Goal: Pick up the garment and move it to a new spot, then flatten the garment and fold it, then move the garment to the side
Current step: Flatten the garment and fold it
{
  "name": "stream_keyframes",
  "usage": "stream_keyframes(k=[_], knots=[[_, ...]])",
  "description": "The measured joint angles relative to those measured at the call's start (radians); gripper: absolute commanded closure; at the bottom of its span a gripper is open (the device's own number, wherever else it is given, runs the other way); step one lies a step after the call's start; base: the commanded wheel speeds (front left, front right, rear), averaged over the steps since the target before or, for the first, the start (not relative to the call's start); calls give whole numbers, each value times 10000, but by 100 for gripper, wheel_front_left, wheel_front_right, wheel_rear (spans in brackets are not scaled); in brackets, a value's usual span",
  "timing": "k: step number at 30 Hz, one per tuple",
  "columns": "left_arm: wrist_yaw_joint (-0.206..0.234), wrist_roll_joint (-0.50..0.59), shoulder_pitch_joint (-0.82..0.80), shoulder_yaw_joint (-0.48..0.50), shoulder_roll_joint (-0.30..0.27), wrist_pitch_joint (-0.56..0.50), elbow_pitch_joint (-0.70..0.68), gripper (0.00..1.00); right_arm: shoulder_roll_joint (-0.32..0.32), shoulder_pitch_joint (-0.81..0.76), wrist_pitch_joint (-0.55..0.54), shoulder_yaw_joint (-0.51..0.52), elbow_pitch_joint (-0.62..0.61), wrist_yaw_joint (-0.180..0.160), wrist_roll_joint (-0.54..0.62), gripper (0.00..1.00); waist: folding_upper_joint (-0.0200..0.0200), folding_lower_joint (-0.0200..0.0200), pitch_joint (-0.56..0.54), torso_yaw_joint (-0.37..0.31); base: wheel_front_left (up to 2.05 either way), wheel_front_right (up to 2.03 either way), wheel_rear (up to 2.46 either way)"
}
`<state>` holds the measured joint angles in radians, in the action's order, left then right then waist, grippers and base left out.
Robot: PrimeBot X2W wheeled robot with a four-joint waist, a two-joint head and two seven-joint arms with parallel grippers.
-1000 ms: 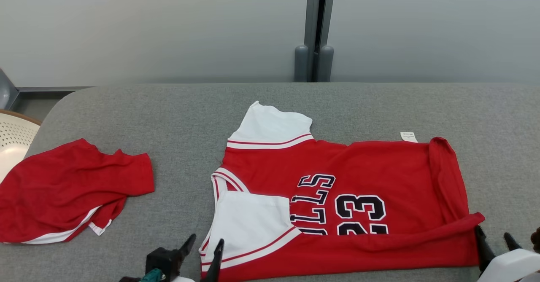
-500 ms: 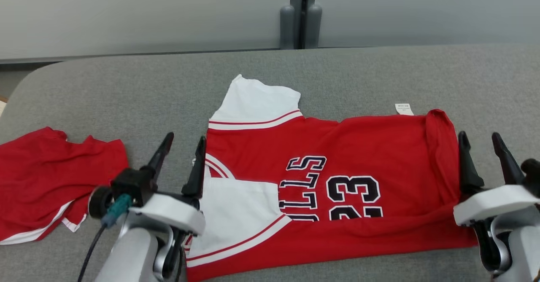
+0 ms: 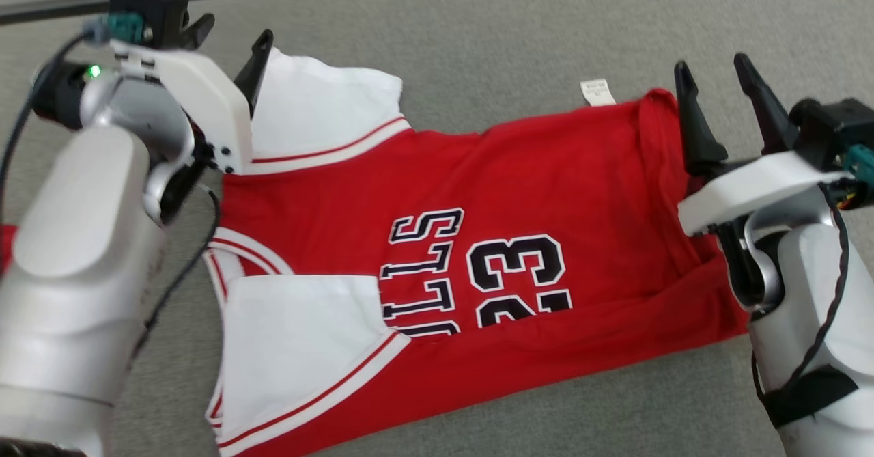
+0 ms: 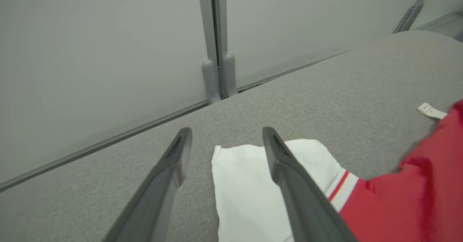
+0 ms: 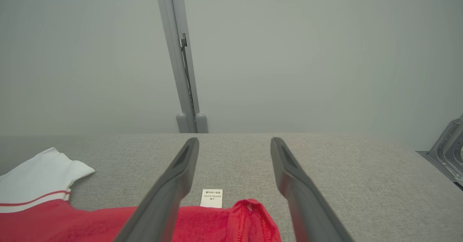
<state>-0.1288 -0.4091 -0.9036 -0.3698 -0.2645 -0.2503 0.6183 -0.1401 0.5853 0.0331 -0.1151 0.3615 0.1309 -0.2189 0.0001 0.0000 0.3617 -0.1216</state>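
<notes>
surface: grey woven table covering [image 3: 519, 26], rounded at the far corners, running back to the wall.

room: pale grey wall panels [image 5: 289, 54], plain, joined by a grey upright post [image 5: 181, 72] with two rounded feet at the table's far edge.

item: red garment [image 3: 546, 170], a jersey with black-and-white lettering. it lies spread sideways in the middle of the table, collar end toward the robot's left, hem toward its right. the near long edge is folded over and covers part of the lettering. far white sleeve [image 3: 314, 115] lies flat toward the wall; near white sleeve [image 3: 293, 334] is folded in over the chest. a white care label [image 3: 597, 92] pokes out at the far hem corner.

left gripper [image 3: 233, 30]: fingers spread, nothing between them, poised at the outer corner of the far white sleeve; contact with the cloth cannot be told.

right gripper [image 3: 710, 64]: fingers spread, holding nothing, at the far hem corner beside the rolled hem edge, the care label just to its left in the head view.
</notes>
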Motion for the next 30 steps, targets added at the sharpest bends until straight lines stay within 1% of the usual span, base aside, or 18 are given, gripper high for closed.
stream_keyframes(k=[4,7,10,14,18,23,24,25,26,28,30], knots=[[-13,-619,-1131,-1139,-775,-1277,474,0,79,516,-23,-349,98,0,-67,0,-1,0,594,-462,0,0,0],[-13,-805,-1615,-1839,-1289,-1841,930,0,104,705,19,-525,178,0,-96,0,0,0,940,-805,0,0,0],[-13,-1045,-1881,-2339,-1582,-2217,1375,0,138,778,111,-625,247,0,-176,0,-1,0,1197,-1107,0,0,0],[-15,-1051,-2234,-2546,-1833,-1848,1912,0,157,783,201,-723,351,0,-199,0,0,0,1410,-1403,0,0,0],[-15,-1225,-2323,-2884,-1779,-1762,2320,0,159,783,257,-788,414,0,-251,0,-1,0,1516,-1580,0,0,0],[-13,-1592,-2554,-3179,-1726,-1808,2522,0,155,833,255,-711,481,0,-259,0,0,0,1571,-1634,0,0,0],[-12,-1684,-2596,-3260,-1693,-1871,2569,53,151,868,255,-675,506,0,-259,0,0,0,1582,-1629,0,0,0],[-10,-1818,-2651,-3361,-1664,-1962,2591,86,146,904,255,-640,523,0,-259,0,0,0,1589,-1616,0,0,0],[-10,-1973,-2686,-3453,-1630,-2021,2591,100,136,928,253,-602,550,0,-257,0,-1,0,1589,-1593,0,0,0],[-12,-2309,-2685,-3605,-1557,-2056,2537,100,109,935,236,-525,637,0,-244,0,0,0,1565,-1514,0,0,0],[-21,-2552,-2676,-3664,-1498,-1753,2499,100,90,981,171,-477,717,0,-247,0,0,0,1524,-1402,0,0,0]])
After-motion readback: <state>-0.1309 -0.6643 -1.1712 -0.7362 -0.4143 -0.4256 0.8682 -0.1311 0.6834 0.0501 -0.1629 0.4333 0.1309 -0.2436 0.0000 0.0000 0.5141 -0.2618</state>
